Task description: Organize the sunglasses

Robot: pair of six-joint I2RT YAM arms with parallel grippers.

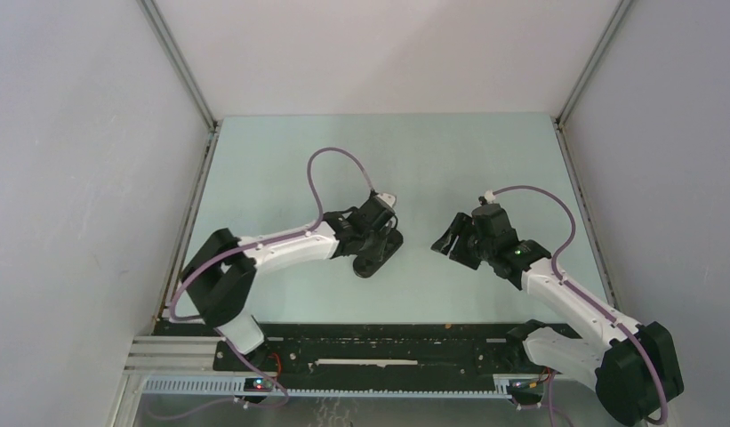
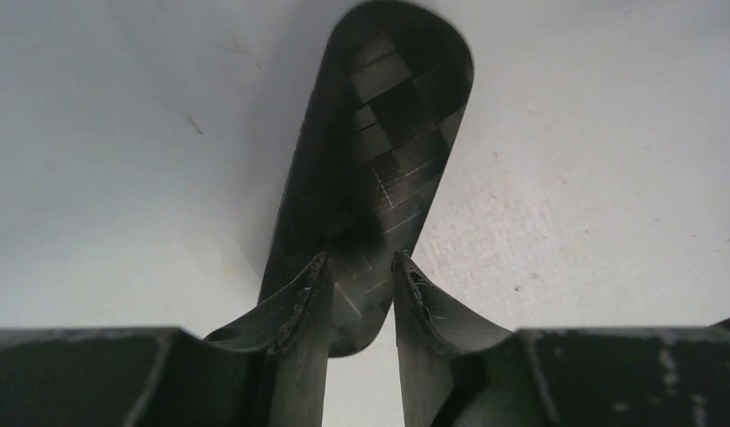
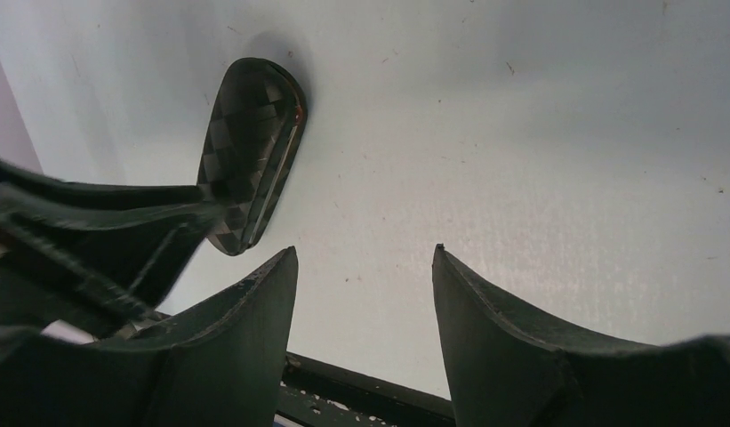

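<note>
The sunglasses are out of view in every frame. A black checker-textured oblong case (image 1: pixel 377 260) lies shut on the table, at mid-table. My left gripper (image 1: pixel 375 233) hovers right over it. In the left wrist view the case (image 2: pixel 388 133) stretches away from the left gripper (image 2: pixel 361 258), whose fingers stand a narrow gap apart over the case's near end, with nothing pinched between them. My right gripper (image 1: pixel 446 240) is to the right of the case, apart from it, and open. In the right wrist view the right gripper (image 3: pixel 365 251) holds nothing, and the case (image 3: pixel 250 151) lies at upper left.
The pale table (image 1: pixel 432 160) is walled by white panels on the left, right and back. A black rail (image 1: pixel 388 342) runs along the near edge between the arm bases. The left arm (image 3: pixel 94 231) fills the left of the right wrist view.
</note>
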